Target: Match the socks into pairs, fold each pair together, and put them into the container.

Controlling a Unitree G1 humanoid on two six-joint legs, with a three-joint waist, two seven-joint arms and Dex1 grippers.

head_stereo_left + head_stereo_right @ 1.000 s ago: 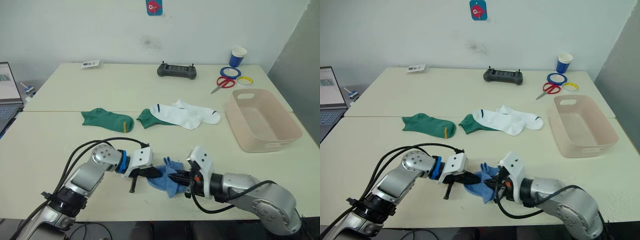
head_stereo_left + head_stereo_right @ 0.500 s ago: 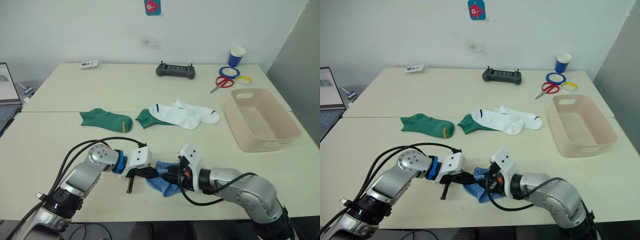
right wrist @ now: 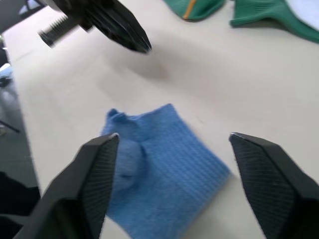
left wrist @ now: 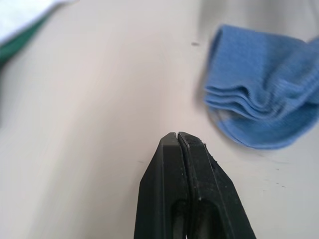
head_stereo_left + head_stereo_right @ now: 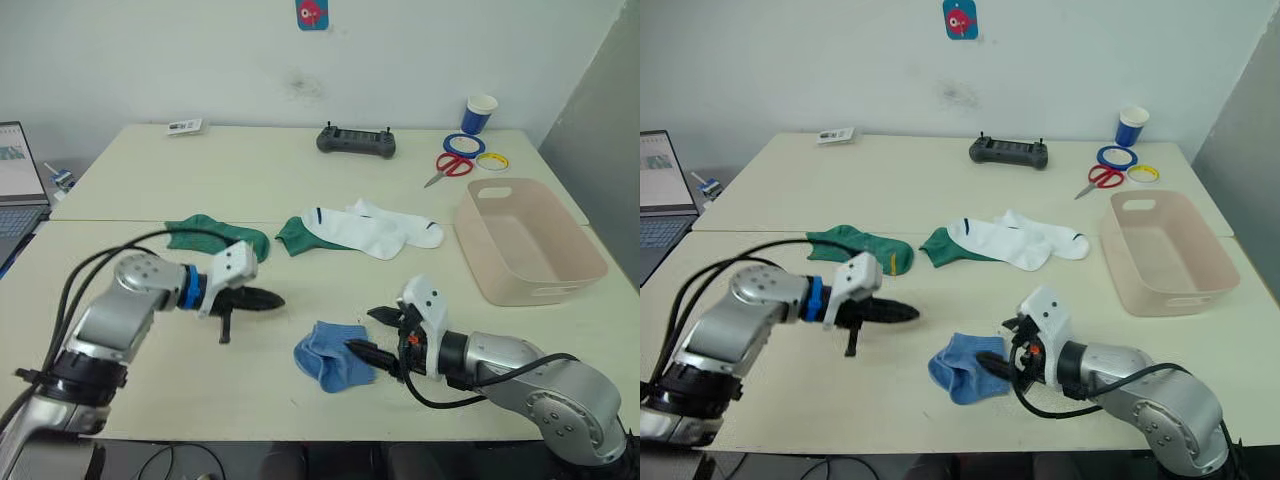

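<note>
You see the 2 light blue socks [image 5: 334,356] folded together in 1 bundle, lying flat on the near part of the table [image 5: 130,200]. No gripper touches the bundle. The right gripper [image 5: 376,333] sits just beside it on the right, its 2 fingers spread wide, 1 on each side of the bundle's right edge. The left gripper [image 5: 272,298] hangs to the left of the bundle, apart from it, fingers pressed together and holding nothing. Farther back, 1 green sock [image 5: 215,235] lies partly behind the left arm. A second green sock [image 5: 296,238] lies under the overlapping white socks [image 5: 375,226]. The beige tub [image 5: 528,240] stands at the table's right side, well apart from the bundle.
</note>
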